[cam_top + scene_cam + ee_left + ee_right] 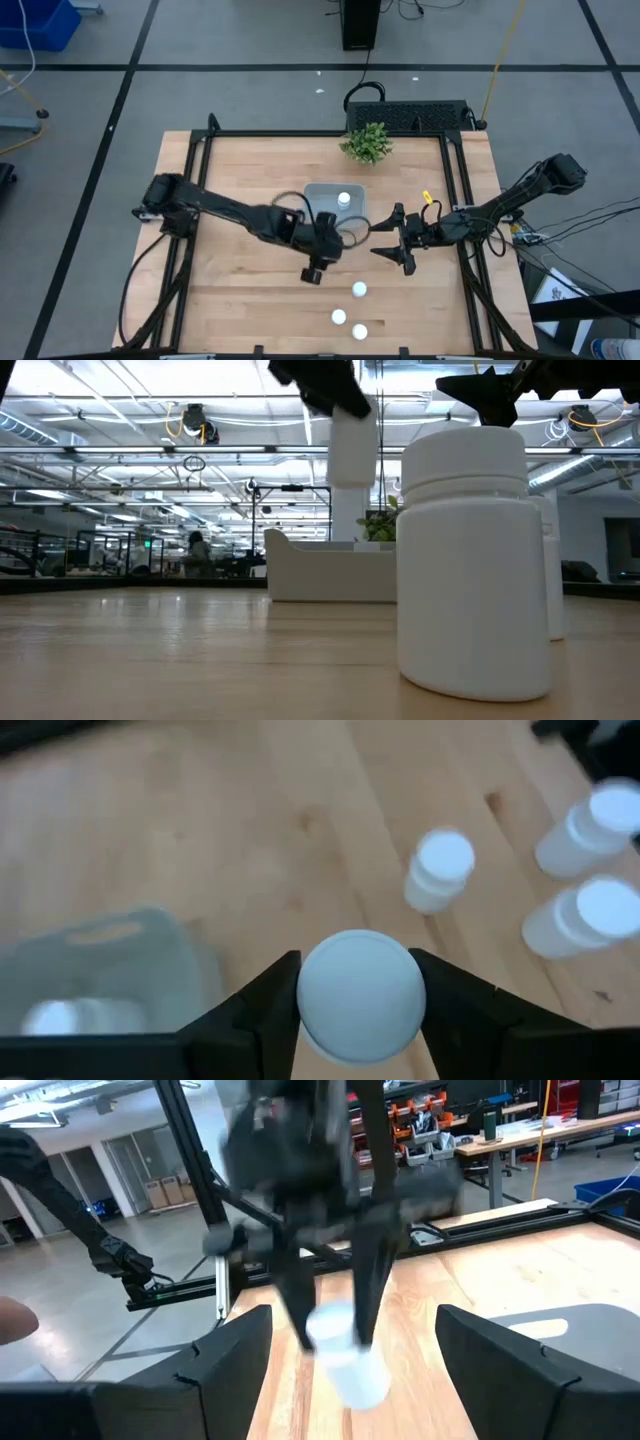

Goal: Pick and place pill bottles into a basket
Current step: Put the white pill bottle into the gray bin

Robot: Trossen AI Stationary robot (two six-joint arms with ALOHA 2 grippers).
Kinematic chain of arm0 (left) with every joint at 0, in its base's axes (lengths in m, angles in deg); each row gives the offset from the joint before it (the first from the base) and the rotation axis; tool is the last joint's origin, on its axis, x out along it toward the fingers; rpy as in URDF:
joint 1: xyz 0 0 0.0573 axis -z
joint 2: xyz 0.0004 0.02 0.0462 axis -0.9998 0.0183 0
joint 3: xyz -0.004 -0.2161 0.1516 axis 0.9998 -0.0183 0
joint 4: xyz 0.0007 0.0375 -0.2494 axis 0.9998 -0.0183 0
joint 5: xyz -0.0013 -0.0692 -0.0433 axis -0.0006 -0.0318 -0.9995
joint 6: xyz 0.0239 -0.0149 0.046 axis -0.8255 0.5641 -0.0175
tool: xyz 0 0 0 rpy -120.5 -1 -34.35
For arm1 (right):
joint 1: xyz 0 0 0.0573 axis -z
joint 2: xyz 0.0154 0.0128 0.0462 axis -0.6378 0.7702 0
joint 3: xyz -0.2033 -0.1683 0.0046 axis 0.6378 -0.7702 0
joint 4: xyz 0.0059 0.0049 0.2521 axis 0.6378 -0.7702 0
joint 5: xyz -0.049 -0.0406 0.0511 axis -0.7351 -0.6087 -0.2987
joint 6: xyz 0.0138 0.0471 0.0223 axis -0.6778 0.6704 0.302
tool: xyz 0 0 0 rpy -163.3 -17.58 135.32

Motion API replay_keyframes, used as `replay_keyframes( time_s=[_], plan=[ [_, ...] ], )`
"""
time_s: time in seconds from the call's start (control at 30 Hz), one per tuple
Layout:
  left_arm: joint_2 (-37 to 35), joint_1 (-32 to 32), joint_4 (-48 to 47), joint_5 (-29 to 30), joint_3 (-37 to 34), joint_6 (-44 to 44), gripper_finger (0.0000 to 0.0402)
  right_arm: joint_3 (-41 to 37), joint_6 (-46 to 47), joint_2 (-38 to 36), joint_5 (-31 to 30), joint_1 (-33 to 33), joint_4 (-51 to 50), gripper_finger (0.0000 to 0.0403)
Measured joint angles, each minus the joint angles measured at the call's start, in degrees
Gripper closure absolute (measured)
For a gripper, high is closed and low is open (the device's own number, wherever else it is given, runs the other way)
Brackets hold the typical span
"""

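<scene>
Your left gripper (360, 995) is sitting at the centre of the overhead frame, just below the basket (322, 192). Its jaws are partly closed on a small white pill bottle (360, 1000), pinching it from both sides just under the round cap and carrying it clear of the worktop (250, 310).

Your right gripper (400, 245) is waiting just right of centre, jaws spread wide and holding nothing.

One bottle (344, 199) is already standing in the basket. Three more are standing in a loose cluster at the lower centre of the overhead frame: one (358, 290) above, two (339, 317) (359, 331) below.

The bottles are looking light, rigid and smooth-walled, so they are probably slippery and easy to tip. The straight wall just below the cap's lip seems the safest hold, since the lip should be stopping any downward slide.
</scene>
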Motion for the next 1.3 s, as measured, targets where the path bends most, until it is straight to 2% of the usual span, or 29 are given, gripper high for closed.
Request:
replay_keyframes(
  time_s=[0.1, 0.27, 0.43, 0.63, 0.77, 0.93, 1.1, 1.3],
  plan=[
    [-3.13, -1.82, -1.34, 0.18, 0.00, -0.52, 0.0234, 0.00, 0.00, 0.00, -0.02, 0.00, 0.11, 0.0124],
    [-7.96, -5.99, -2.42, 0.22, 0.04, -0.70, 0.0235, 0.00, -0.04, 0.00, 0.01, 0.00, 0.07, 0.0124],
    [-10.67, -11.23, -3.12, -1.67, 0.02, -0.87, 0.0213, 0.00, -0.08, 0.00, -0.01, 0.00, 0.04, 0.0124],
    [-10.59, -17.79, -2.79, -3.20, 0.02, -0.69, 0.0235, 0.00, -0.26, 0.00, 0.01, 0.00, 0.10, 0.0124],
    [-9.93, -21.46, -2.74, -5.17, -0.05, -0.59, 0.0235, 0.00, -0.22, 0.00, 0.01, 0.00, 0.07, 0.0124],
    [-10.04, -23.85, 0.64, -8.22, -1.65, -0.15, 0.0213, 0.00, -0.53, 0.00, 0.01, 0.00, -0.04, 0.0124],
    [-9.99, -25.37, 4.46, -8.24, -5.56, -0.10, 0.0235, 0.00, -0.57, 0.00, 0.01, 0.00, -0.04, 0.0124],
    [-9.97, -27.10, 11.67, -9.11, -11.90, 0.32, 0.0227, 0.00, -0.63, 0.00, 0.03, 0.00, -0.13, 0.0124]
  ],
)
